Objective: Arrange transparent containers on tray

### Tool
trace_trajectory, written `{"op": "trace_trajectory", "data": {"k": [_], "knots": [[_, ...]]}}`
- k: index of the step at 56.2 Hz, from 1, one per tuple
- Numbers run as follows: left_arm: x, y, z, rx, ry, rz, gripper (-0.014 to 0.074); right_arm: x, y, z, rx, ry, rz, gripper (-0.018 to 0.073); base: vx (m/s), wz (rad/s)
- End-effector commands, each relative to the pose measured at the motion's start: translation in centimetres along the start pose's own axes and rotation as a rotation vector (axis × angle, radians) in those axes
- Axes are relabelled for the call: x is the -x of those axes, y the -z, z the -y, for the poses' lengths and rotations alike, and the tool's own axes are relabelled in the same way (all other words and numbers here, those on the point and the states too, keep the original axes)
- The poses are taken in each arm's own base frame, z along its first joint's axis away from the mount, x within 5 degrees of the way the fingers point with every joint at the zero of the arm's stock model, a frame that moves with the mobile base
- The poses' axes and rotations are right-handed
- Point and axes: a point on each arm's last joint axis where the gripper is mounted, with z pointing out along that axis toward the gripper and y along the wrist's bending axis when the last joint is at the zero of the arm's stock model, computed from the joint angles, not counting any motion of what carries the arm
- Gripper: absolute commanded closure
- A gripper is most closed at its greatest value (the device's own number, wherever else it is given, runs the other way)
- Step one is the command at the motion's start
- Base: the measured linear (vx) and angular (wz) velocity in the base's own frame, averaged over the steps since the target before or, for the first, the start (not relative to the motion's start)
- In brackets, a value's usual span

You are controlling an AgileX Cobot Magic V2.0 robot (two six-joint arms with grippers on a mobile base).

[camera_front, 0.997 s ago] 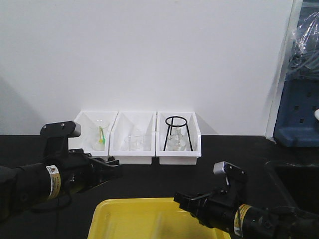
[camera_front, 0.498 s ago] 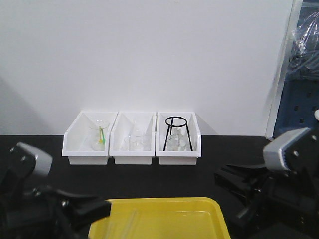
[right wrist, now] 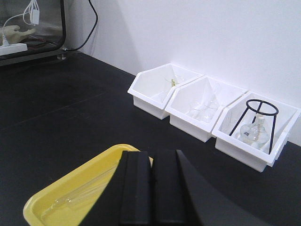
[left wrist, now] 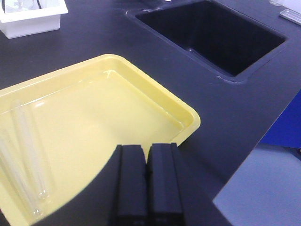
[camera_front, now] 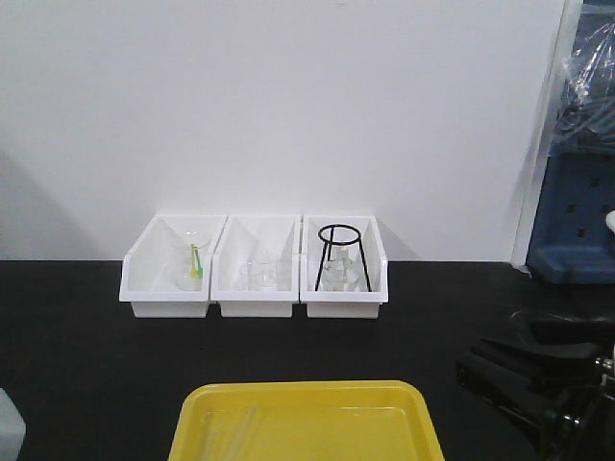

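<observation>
Glass on yellow is the hard part here: in your front view the two test tubes (camera_front: 252, 423) are only faint streaks at the left of the tray (camera_front: 307, 392), and the picture's bottom edge cuts the tray's near side off. The left wrist view gives you them properly — both tubes (left wrist: 29, 155) lie flat inside the tray (left wrist: 186, 110), side by side along its left end, with a gap between them that narrows toward their near ends. Their upper ends fade into the plastic.

The left gripper (left wrist: 148, 181) shows only in that wrist view, its two black fingers pressed together with nothing between them, over the tray's near rim. The right gripper (right wrist: 151, 186) is likewise closed and empty in its own camera, where one tube (right wrist: 77, 195) is just readable behind the left finger. From the front you see only a dark mass of the right arm (camera_front: 538, 375) low at the right edge, well clear of the tray; its jaws cannot be made out there.

The left wrist view and, in part, the front view show the black sink (left wrist: 211, 35) set into the dark table (left wrist: 244, 108). The three white bins (camera_front: 255, 267) against the wall appear whole in the front and right wrist views — the black ring stand (right wrist: 257, 123) stands over a flask in the right one.
</observation>
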Motion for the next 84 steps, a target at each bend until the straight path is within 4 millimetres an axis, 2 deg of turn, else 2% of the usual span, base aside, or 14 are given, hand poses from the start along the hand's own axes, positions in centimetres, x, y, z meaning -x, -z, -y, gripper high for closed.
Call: {"op": "trace_trajectory", "data": {"k": [1,20,31,37,42,50,58,64,67,72,77,84], "knots": [[0.6,0.3,0.2,0.014,-0.086,0.004,0.0597,1.1,0.3,0.2,-0.019,-0.005,0.040,0.0572,0.00,0.00],[0.7,0.3,0.2,0.013,-0.081,0.005,0.0597,1.1,0.3,0.2,-0.019,-0.005,0.040,0.0572,0.00,0.00],[1.5,0.3,0.1,0.020,0.051,0.096,0.0597,1.1,0.3,0.2,-0.019,-0.005,0.040,0.0572,0.00,0.00],[2.4,0.5,-0.5,0.080,0.046,0.206,0.0597,1.1,0.3,0.2,-0.019,-0.005,0.040,0.0572,0.00,0.00],[3.1,0.9,-1.6,0.204,0.013,0.288,0.0597,1.1,0.3,0.2,-0.019,-0.005,0.040,0.0572,0.00,0.00],[2.2,1.2,-3.3,0.408,0.033,0.194,0.0597,1.1,0.3,0.2,-0.019,-0.005,0.040,0.0572,0.00,0.00],[2.3,1.4,-3.5,0.425,-0.045,0.196,0.0597,1.1,0.3,0.2,-0.019,-0.005,0.040,0.0572,0.00,0.00],[2.4,3.4,-2.7,0.428,-0.116,0.330,0.0597,1.1,0.3,0.2,-0.019,-0.005,0.040,0.0572,0.00,0.00],[1.8,4.8,-2.2,0.426,-0.139,0.402,0.0597,1.1,0.3,0.2,-0.019,-0.005,0.040,0.0572,0.00,0.00],[-0.6,6.8,-1.8,0.439,-0.161,0.465,0.0597,1.1,0.3,0.2,-0.019,-0.005,0.040,0.0572,0.00,0.00],[-4.1,8.1,-1.9,0.466,-0.165,0.490,0.0597,1.1,0.3,0.2,-0.019,-0.005,0.040,0.0572,0.00,0.00],[-9.4,8.6,-2.7,0.520,-0.159,0.514,0.0597,1.1,0.3,0.2,-0.019,-0.005,0.040,0.0572,0.00,0.00]]}}
